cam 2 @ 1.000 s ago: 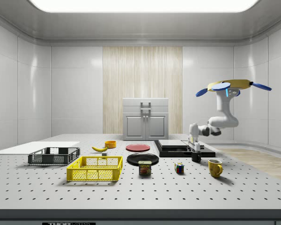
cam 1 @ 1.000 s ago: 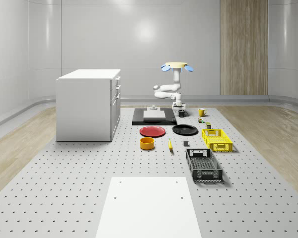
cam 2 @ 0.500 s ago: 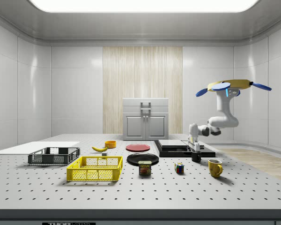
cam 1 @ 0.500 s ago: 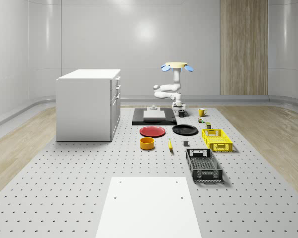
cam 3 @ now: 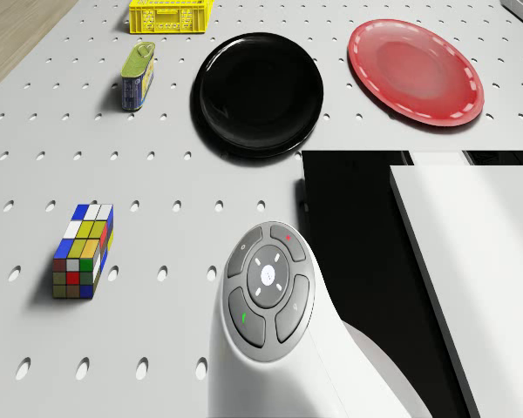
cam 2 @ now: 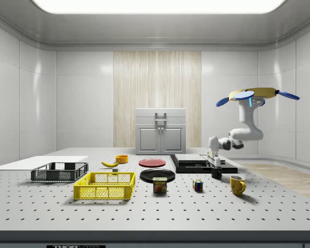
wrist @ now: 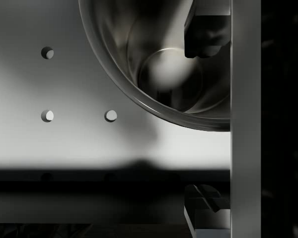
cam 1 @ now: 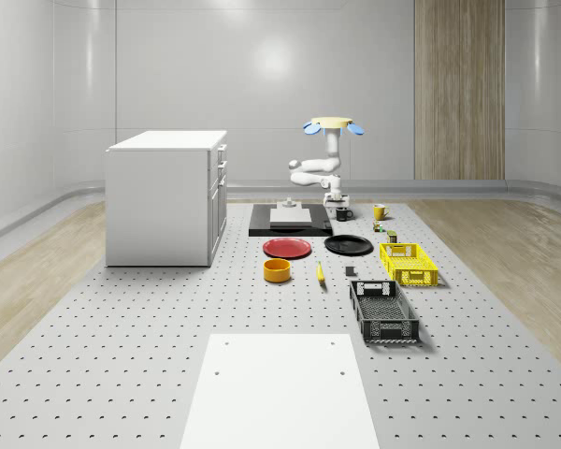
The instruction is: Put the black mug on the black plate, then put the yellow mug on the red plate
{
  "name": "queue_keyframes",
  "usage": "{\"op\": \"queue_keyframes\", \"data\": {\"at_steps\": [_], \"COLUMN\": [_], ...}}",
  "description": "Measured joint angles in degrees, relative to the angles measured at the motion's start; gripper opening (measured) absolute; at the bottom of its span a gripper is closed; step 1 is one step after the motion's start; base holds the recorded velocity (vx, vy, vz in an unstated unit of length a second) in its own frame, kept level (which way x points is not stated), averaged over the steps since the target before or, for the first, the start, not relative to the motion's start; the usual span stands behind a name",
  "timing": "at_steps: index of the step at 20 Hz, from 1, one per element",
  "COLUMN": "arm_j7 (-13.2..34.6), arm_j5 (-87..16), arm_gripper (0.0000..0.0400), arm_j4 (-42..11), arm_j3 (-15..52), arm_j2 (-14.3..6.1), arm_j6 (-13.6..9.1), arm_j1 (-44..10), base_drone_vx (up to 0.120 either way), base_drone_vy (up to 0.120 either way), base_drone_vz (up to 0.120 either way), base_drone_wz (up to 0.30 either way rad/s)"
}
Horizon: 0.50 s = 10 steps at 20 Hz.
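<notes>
Drone [cam 2: 258,94] hovered above the table's [cam 1: 122,355] far end, beside the black slab [cam 1: 290,224]. Arm reached down; gripper [cam 2: 215,167] sat at the black mug [cam 2: 216,173], which stood on the table just beside the slab. In the wrist view, fingers [wrist: 206,29] were spread, one inside the mug's rim, the other outside it. Black plate [cam 3: 260,93] and red plate [cam 3: 416,71] lay near the slab. Yellow mug [cam 2: 237,185] stood near the black mug.
</notes>
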Motion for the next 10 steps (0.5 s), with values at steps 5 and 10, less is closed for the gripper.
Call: {"op": "queue_keyframes", "data": {"at_steps": [5, 10], "arm_j7": [0.09, 0.18], "arm_j5": [0.13, 0.25], "arm_gripper": [0.0157, 0.0116], "arm_j4": [0.02, 0.04], "arm_j3": [0.07, 0.13], "arm_j2": [-0.26, -0.51], "arm_j6": [0.25, 0.49], "arm_j1": [-0.12, -0.23], "base_drone_vx": [0.0, 0.0], "base_drone_vy": [0.0, 0.0], "base_drone_vz": [0.0, 0.0], "base_drone_wz": [0.0, 0.0]}}
